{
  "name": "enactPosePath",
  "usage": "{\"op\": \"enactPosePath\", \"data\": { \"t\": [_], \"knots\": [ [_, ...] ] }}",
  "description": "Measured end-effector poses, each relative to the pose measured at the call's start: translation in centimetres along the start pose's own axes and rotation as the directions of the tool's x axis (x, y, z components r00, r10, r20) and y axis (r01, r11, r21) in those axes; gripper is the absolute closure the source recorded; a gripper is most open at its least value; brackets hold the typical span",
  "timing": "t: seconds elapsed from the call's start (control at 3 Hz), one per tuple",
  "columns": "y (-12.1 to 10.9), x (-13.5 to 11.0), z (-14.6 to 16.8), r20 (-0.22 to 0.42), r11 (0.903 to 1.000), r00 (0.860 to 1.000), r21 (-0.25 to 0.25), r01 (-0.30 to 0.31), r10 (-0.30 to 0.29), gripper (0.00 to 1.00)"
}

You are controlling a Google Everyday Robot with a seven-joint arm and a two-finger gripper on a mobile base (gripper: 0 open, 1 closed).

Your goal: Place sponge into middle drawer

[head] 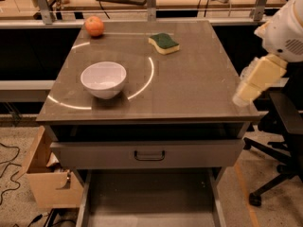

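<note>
Hand (242, 96) by the tabletop's (199, 84) right edge, apart or together impossible to tell. Reach far-left over the sponge (164, 42), descend squarely, pinch across its narrow sides.

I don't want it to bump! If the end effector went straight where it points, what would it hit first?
Probably the table's right edge: the end effector hangs beside it at the right, pointing down-left. Depth is unclear.

Light: warm and fairly dim, falling from overhead.
Glare: a thin bright ring reflects off the tabletop (199, 79), curving round the bowl (103, 79).
Shadows: deep black in the gap under the tabletop; upper left background is dark too.
Gripper (242, 94): right edge of frame, pale and brightly lit.
</note>
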State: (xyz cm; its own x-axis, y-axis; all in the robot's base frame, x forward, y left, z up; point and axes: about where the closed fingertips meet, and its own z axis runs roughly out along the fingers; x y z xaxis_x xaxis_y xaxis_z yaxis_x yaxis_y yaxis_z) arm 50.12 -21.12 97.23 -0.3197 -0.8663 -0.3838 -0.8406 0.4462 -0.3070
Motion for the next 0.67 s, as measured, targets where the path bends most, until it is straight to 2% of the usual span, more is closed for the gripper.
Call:
{"op": "enactPosePath", "data": {
  "t": [0.33,0.67],
  "knots": [
    [-3.6,-2.2,3.0,0.137,0.9891,0.982,0.045,-0.14,0.133,0.0],
    [-7.3,-5.1,5.6,0.257,0.9568,0.936,0.101,-0.272,0.239,0.0]
  ]
}}
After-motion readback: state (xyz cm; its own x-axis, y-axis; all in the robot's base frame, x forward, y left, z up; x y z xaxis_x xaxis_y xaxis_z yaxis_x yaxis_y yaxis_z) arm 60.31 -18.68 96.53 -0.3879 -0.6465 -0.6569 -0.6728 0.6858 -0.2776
